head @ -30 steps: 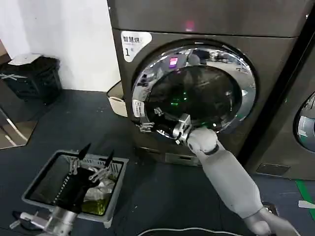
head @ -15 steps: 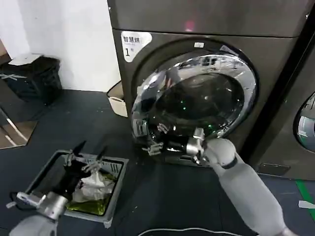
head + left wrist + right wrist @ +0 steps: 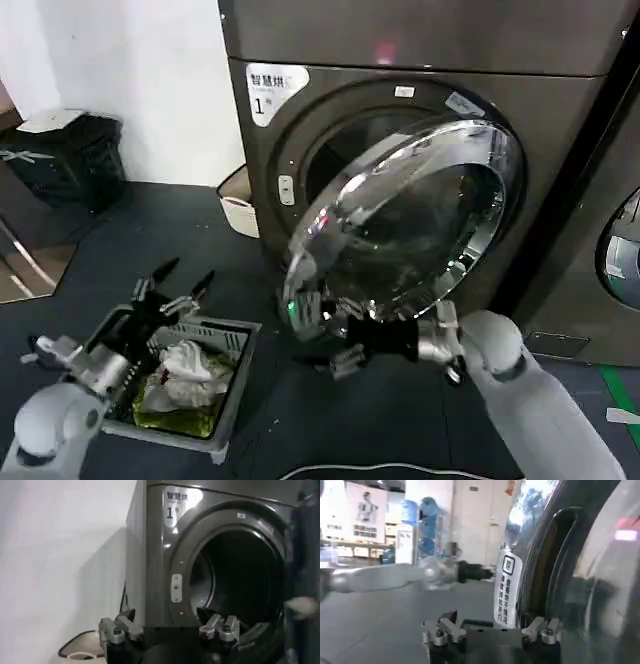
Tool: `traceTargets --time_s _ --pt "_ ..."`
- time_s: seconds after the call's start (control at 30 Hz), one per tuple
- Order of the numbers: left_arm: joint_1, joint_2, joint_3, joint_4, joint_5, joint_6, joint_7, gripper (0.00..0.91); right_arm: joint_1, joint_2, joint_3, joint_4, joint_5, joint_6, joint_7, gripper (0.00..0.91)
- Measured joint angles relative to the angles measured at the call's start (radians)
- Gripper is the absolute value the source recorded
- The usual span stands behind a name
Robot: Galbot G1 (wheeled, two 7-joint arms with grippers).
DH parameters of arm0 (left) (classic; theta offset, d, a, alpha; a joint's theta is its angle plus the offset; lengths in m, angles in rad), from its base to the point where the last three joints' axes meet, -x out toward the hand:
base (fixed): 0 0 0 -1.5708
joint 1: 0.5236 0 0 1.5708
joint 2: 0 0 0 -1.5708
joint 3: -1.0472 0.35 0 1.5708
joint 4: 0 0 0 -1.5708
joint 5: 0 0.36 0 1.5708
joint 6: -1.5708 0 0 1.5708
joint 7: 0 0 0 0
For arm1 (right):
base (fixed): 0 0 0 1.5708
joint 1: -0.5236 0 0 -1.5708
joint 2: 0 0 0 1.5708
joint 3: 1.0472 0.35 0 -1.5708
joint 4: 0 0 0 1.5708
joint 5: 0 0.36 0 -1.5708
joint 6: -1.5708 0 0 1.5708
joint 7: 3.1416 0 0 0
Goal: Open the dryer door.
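Right arm: your white forearm reaches in low from the right, right gripper (image 3: 335,345) at the door's lower left edge; can't tell from here if fingers clamp the rim.
Left arm: bent low at left, left gripper (image 3: 172,290) spread open, empty, above the basket (image 3: 236,385).
Door: dryer door (image 3: 405,220) swung partway out, hinged at right; shiny chrome ring, dark glass.
Dryer: dryer (image 3: 400,100) w/ grey metal front, white "1" label, round drum mouth showing.
Basket: grey, rectangular, crumpled cloth inside.

Head: dryer (image 3: 400,60) seen from above, facing forward-down.
Left wrist: drum opening faced, mid-range.
Right wrist: dryer door (image 3: 580,555) viewed close-up.
Shared: dryer front.
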Motion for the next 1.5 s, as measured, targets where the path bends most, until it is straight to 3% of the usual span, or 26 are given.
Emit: traceTargets --time_s 0.2,0.6,1.17,1.5 --pt "-0.097 0.076 0.12 0.091 -0.135 -0.018 0.021 0.907 -0.082 -0.058 0.088 0.047 0.037 0.039 -0.072 0.907" --pt "-0.266 0.153 0.469 0.192 -0.198 -0.112 0.076 0.907 -0.226 -0.115 0.253 0.053 0.053 0.08 -0.205 0.907" --pt "-0.4 0.135 0.705 0.195 -0.164 -0.121 0.109 0.907 -0.324 -0.057 0.562 -0.083 0.045 0.117 -0.258 0.907" --pt "-0.48 0.081 0.819 0.225 -0.135 -0.13 0.121 0.907 -0.38 0.035 0.848 -0.107 0.017 0.124 -0.102 0.907"
